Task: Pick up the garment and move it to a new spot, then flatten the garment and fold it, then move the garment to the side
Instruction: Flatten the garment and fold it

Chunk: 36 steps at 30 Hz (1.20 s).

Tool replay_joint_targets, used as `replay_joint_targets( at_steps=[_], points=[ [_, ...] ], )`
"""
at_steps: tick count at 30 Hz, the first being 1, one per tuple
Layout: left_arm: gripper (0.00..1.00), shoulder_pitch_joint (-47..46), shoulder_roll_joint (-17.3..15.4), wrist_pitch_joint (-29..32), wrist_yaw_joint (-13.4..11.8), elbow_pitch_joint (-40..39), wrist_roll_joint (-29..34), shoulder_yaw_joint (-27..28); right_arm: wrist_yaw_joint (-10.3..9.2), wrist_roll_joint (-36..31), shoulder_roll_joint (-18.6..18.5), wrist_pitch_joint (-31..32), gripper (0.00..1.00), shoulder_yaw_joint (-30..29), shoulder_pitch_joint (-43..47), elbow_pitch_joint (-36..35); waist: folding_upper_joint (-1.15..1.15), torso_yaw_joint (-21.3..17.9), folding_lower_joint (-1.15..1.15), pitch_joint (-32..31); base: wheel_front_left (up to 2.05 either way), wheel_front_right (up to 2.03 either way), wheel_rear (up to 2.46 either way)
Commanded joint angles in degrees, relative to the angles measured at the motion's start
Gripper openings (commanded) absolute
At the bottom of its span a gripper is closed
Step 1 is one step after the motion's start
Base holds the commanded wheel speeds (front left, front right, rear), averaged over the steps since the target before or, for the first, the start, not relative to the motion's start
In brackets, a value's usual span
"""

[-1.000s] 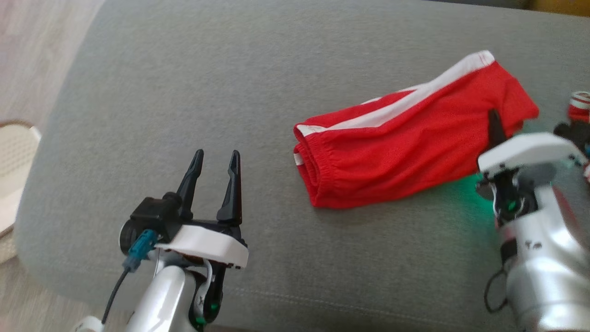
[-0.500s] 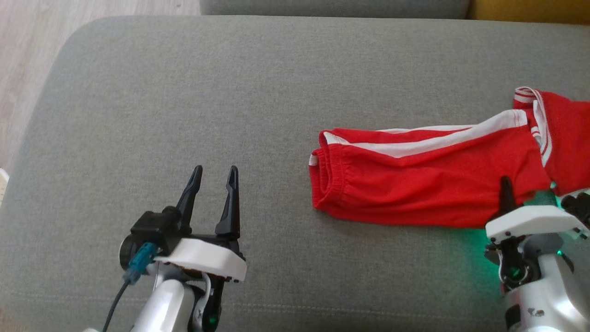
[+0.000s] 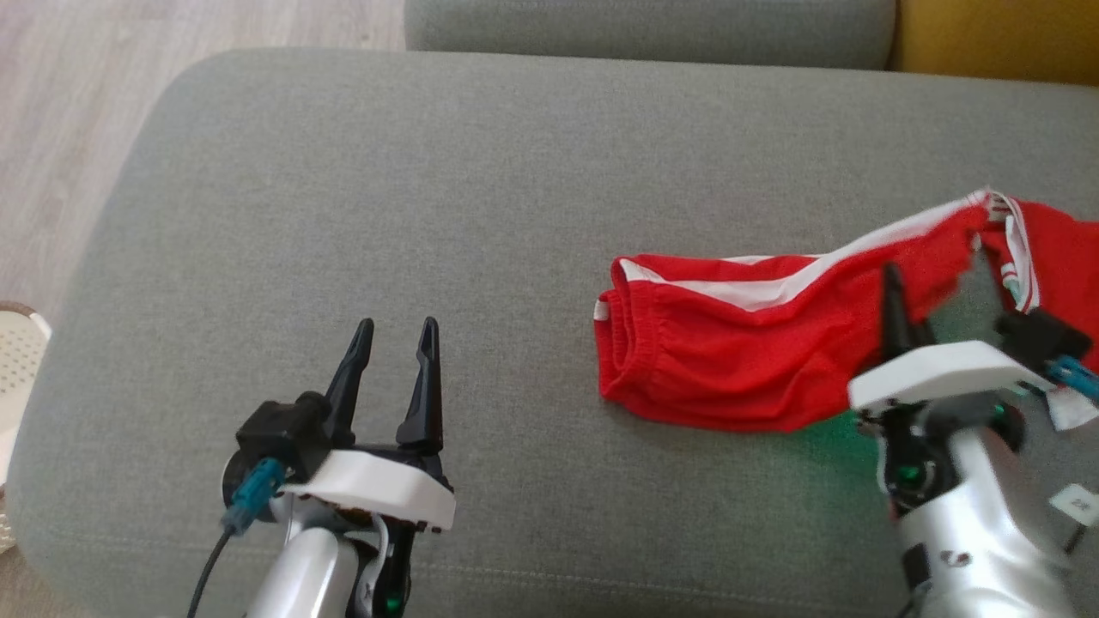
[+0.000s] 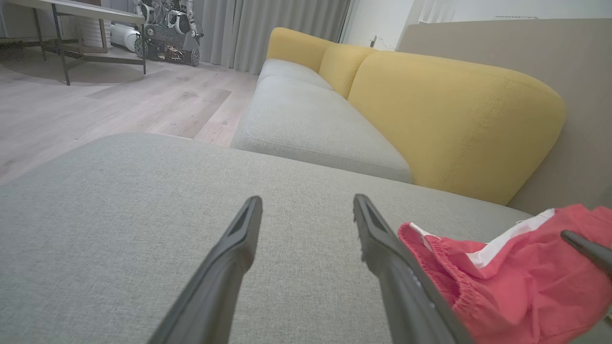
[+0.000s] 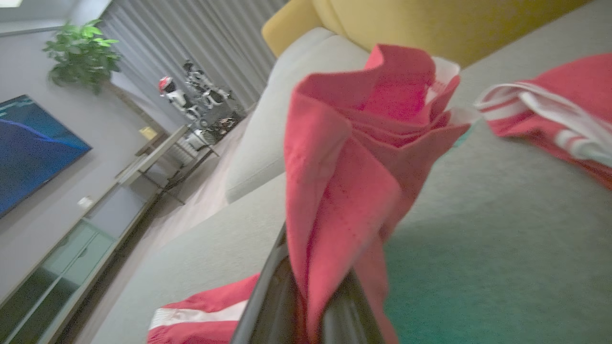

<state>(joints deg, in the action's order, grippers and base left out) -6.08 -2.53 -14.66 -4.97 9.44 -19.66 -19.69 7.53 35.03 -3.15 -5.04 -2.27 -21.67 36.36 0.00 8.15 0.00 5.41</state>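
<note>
The red shorts (image 3: 730,360), white-striped with a gathered waistband, lay at 3 o'clock on the grey cushion (image 3: 429,172), their leg end lifted and bunched in the pinching right hand (image 3: 893,287). At 7 o'clock the left hand (image 3: 397,326) stood spread, empty.

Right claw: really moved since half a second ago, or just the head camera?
Yes. Against the striped red garment, the right claw, shut on the shorts, has shifted left, toward their waistband, bunching the cloth.
</note>
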Motion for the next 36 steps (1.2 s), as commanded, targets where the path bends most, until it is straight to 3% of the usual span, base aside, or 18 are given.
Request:
replay_joint_targets(
  at_steps=[1, 9, 16, 31, 32, 33, 36],
  points=[
    [1.0, -1.1, -0.3, -0.3, 0.0, -1.7, 0.3, 2.1, -0.04, 0.8, 0.3, -0.9, 0.0, 3.5, -1.0, -3.1, 0.0, 0.3, 0.0, -0.6, 0.0, 0.0, 0.0],
    [1.0, -0.5, -0.3, -0.3, 0.2, -1.9, 0.6, 2.4, -0.04, 1.6, 0.3, -1.2, 0.0, 16.2, 1.9, -10.1, 0.0, 1.1, 0.0, -1.1, 0.0, 0.0, 0.0],
    [1.0, -0.1, -0.3, -0.3, 0.2, -1.7, 0.5, 2.1, -0.04, -0.4, 0.0, 1.7, 0.0, 23.0, 3.6, -12.9, 0.0, 1.7, 0.0, -1.6, 0.0, 0.0, 0.0],
    [1.0, -0.1, -0.3, -0.3, -0.1, -2.1, -0.1, 1.0, -0.04, -8.3, -2.1, 3.4, 0.03, 33.5, 0.5, -7.4, 0.0, 3.7, 0.0, -0.9, 0.0, 0.0, 0.0],
    [1.0, -0.2, -0.3, -0.3, -0.2, -2.1, -0.2, 1.0, -0.04, -8.9, -2.1, 3.0, 0.42, 33.9, 0.0, -6.6, 0.0, 3.9, 0.0, -0.7, 0.0, 0.0, 0.0],
    [1.0, -0.3, -0.3, -0.3, -0.2, -2.1, -0.3, 0.9, -0.04, -9.4, -2.1, 2.7, 1.0, 34.2, -0.3, -5.8, 0.0, 4.1, 0.0, -0.6, 0.0, 0.0, 0.0],
    [1.0, -0.5, -0.3, -0.3, -0.3, -2.0, -0.5, 0.8, -0.04, -10.7, -1.8, 1.4, 1.0, 35.0, -1.2, -3.6, 0.0, 4.6, 0.0, -0.3, 0.0, 0.0, 0.0]
  ],
)
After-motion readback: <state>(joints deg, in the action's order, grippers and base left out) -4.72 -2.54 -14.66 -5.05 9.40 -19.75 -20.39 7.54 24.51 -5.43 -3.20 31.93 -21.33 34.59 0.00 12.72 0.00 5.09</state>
